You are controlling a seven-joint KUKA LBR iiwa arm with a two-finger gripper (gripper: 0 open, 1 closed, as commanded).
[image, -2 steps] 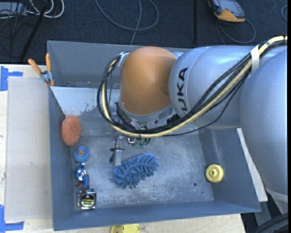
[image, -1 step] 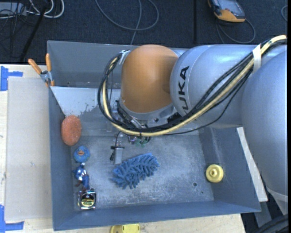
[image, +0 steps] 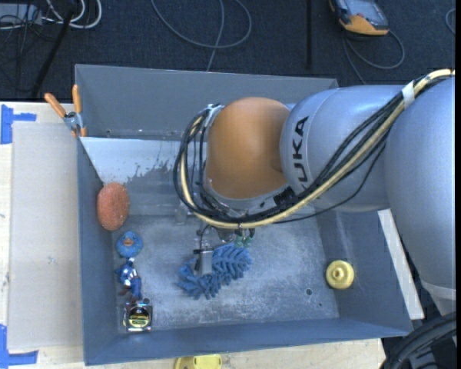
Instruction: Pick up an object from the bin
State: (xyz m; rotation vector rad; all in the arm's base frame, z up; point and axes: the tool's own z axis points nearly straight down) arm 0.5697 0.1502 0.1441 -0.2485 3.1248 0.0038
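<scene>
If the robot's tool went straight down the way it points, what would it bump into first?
Most likely the blue frilly toy in the middle of the bin: the tool points down right over its left part. How far above it hangs is unclear.

Orange-brown oval sponge-like lump (image: 113, 206) against left wall of bin (image: 253, 340). Just below it, blue round cap-like piece (image: 128, 244). Nearer front, small blue-and-white toy (image: 129, 277), shape unclear. Black-and-yellow tape measure (image: 137, 316) in front-left corner, just beside toy. Yellow round knob-like piece (image: 339, 274) alone on right part of bin floor, well apart from the rest. Outside bin: orange-and-grey handheld device (image: 359, 12) on dark floor (image: 177, 44) beyond far wall; loose cables (image: 238, 10) strewn across the floor.
</scene>
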